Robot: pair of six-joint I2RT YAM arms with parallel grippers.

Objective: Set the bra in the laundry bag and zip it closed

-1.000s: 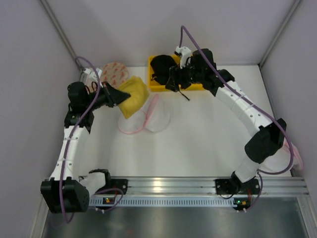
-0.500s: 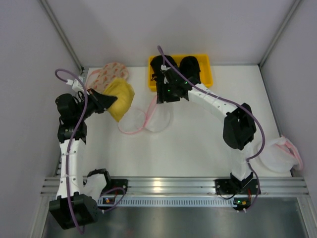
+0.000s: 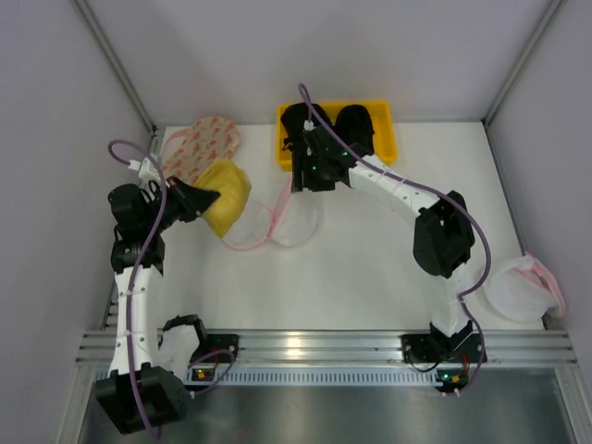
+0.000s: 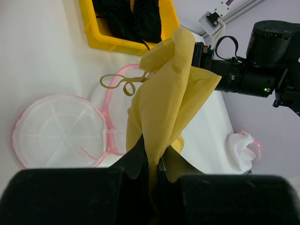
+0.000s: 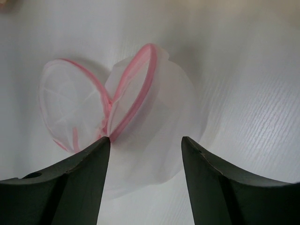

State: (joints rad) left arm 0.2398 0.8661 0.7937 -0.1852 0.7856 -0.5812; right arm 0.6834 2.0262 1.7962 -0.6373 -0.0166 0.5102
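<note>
The left gripper [image 4: 152,161] is clamped on the bra [image 4: 164,98], which hangs bunched over the left side of the table [image 3: 370,259], just beside the laundry bag [image 5: 150,117]. The bag lies unzipped (pink-rimmed lid flapped open), and the right gripper [image 5: 145,143] hovers above it, jaws apart and empty.

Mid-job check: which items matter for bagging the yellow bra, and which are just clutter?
In play: yellow bra, held by left gripper; open white mesh bag, under right gripper.
Lying about: yellow bin of black bras; patterned pink bag; second white bag.
</note>
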